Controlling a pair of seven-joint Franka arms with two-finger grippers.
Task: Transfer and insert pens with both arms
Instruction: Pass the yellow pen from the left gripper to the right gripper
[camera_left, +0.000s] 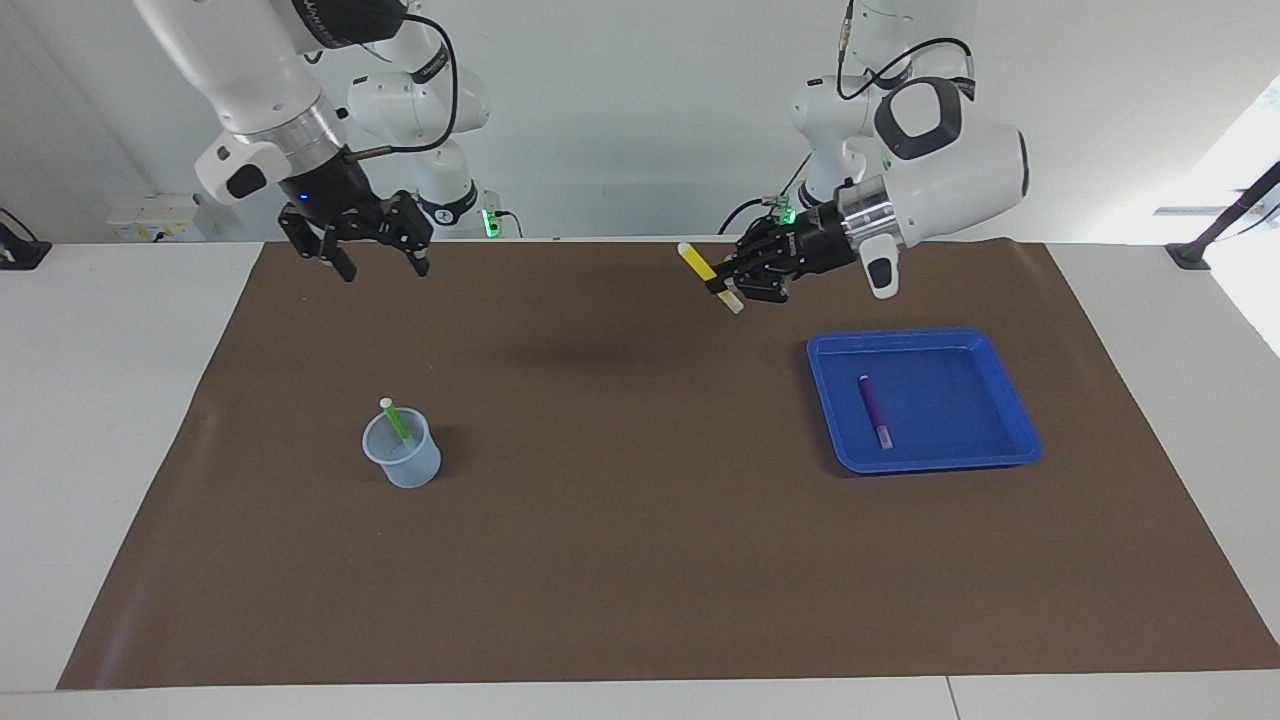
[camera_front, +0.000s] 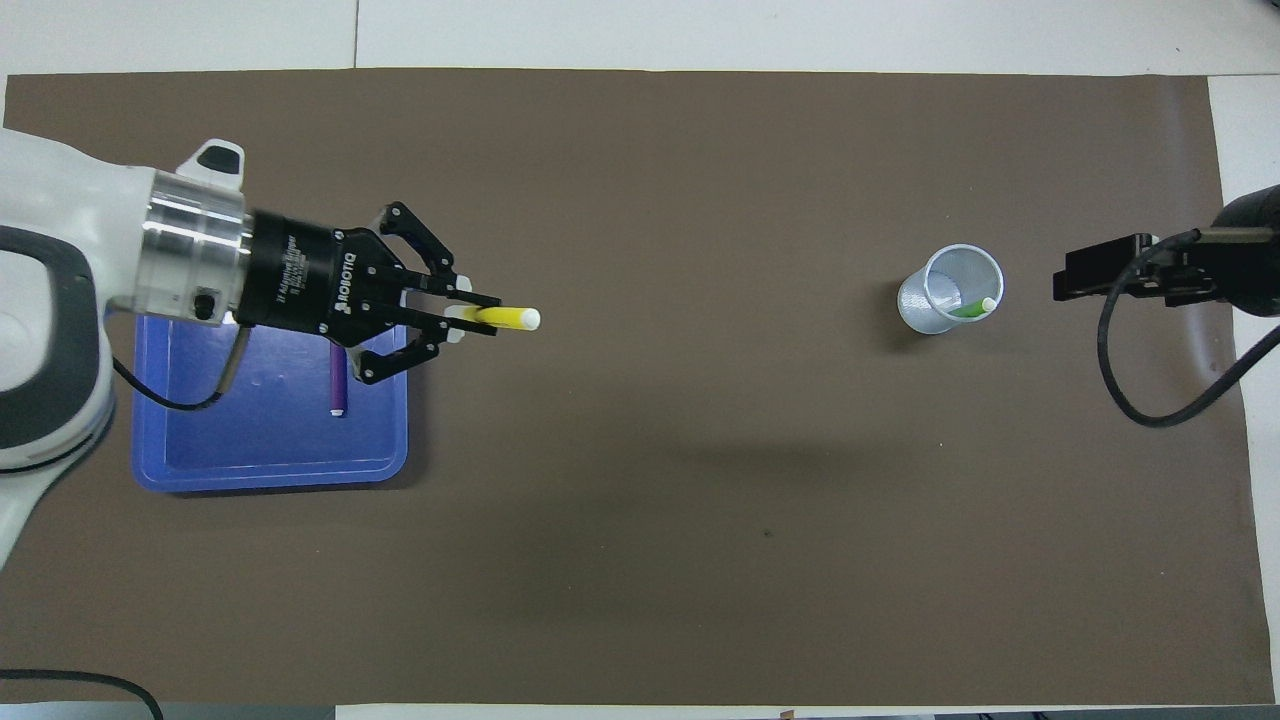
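Left gripper (camera_left: 722, 287) is up over the mat (camera_left: 640, 560), clamped tight on the yellow pen (camera_left: 709, 277), which sticks out slanted toward the right arm's end. The right gripper (camera_left: 372, 258) hangs near the mat's edge, jaws spread wide, nothing held (the likely receiver). Plenty of bare mat between them. The green pen (camera_left: 398, 420) stands in the cup (camera_left: 403, 455); the purple pen (camera_left: 873, 411) lies in the tray (camera_left: 1012, 430).

Brown mat (camera_left: 640, 520) lies bare between cup (camera_left: 402, 452) and tray (camera_left: 1010, 440) — nothing blocks passage.
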